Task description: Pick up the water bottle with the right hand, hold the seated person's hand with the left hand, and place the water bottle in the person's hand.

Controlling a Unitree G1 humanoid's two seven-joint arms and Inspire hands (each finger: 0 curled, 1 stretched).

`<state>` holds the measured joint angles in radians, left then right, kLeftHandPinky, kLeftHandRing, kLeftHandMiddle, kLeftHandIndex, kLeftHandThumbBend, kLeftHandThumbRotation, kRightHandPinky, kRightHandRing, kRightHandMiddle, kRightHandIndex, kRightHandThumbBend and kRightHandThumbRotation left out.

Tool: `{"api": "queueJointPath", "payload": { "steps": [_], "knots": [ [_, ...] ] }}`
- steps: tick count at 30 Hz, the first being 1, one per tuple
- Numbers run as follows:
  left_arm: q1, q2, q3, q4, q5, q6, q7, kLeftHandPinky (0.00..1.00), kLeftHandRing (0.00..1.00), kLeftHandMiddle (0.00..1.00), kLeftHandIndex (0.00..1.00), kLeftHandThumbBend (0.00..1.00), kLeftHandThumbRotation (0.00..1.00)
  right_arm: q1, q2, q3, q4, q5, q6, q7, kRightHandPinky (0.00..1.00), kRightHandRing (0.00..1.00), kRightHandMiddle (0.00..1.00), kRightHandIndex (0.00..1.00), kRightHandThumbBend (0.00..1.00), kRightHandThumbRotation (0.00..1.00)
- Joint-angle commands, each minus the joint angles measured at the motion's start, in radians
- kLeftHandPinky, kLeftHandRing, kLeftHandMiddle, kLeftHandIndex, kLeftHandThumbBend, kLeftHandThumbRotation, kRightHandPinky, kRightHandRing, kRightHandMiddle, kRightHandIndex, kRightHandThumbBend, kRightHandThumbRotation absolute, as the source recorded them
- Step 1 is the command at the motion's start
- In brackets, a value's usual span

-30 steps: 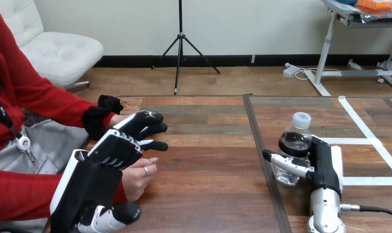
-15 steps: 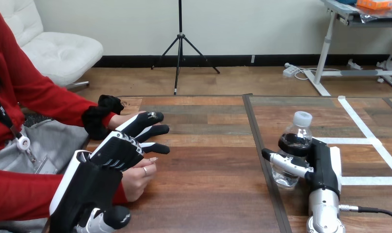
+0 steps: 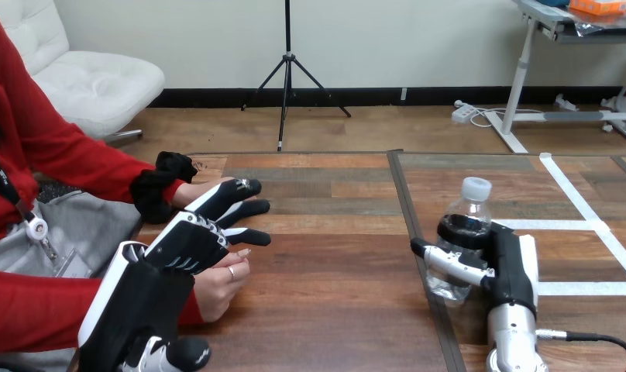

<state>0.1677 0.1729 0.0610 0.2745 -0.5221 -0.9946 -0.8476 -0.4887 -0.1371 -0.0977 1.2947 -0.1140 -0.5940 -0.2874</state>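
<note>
On the right, the right robot hand [image 3: 513,260], grasping the bottle [image 3: 466,225], had edged it left toward the person's nearer hand [image 3: 223,280], overlapped by the open left robot hand [image 3: 182,248].

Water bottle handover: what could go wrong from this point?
1. The right robot hand grips the clear water bottle from one side, thumb across its front; it may tilt or slip when lifted.
2. The left robot hand reaches over the person's nearer hand with straight fingers, curled round nothing, so that hand could shift at the handover.
3. That hand lies back up, fingers curled in, so the bottle may have nowhere to land.
</note>
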Motion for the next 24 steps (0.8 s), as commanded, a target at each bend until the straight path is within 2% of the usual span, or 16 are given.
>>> {"api": "queueJointPath", "payload": {
  "steps": [1,11,18,20,24],
  "knots": [
    [-0.049,0.004,0.016,-0.008,0.004,-0.022,0.014,0.69,0.83,0.88,0.87,1.0,0.74,-0.021,0.02,-0.005,-0.023,0.01,-0.049,0.019,0.36,0.4,0.44,0.45,0.89,0.0],
    [-0.046,0.004,0.021,-0.005,0.012,-0.025,0.036,0.67,0.8,0.87,0.85,1.0,0.73,-0.015,0.031,-0.014,-0.038,0.023,-0.094,0.045,0.34,0.37,0.41,0.42,0.9,0.0],
    [-0.059,0.0,0.033,0.024,0.042,-0.082,0.055,0.65,0.79,0.87,0.85,1.0,0.73,-0.008,0.04,-0.008,-0.056,0.026,-0.113,0.054,0.33,0.36,0.4,0.41,0.9,0.0],
    [-0.073,-0.003,0.059,0.052,0.095,-0.147,0.078,0.65,0.79,0.87,0.85,1.0,0.74,-0.003,0.042,-0.001,-0.066,0.021,-0.125,0.056,0.33,0.36,0.39,0.41,0.9,0.0],
    [-0.08,0.011,0.111,0.071,0.209,-0.236,0.122,0.63,0.78,0.86,0.85,1.0,0.79,0.007,0.048,0.003,-0.086,0.026,-0.149,0.074,0.33,0.35,0.39,0.41,0.91,0.0]
  ]
}}
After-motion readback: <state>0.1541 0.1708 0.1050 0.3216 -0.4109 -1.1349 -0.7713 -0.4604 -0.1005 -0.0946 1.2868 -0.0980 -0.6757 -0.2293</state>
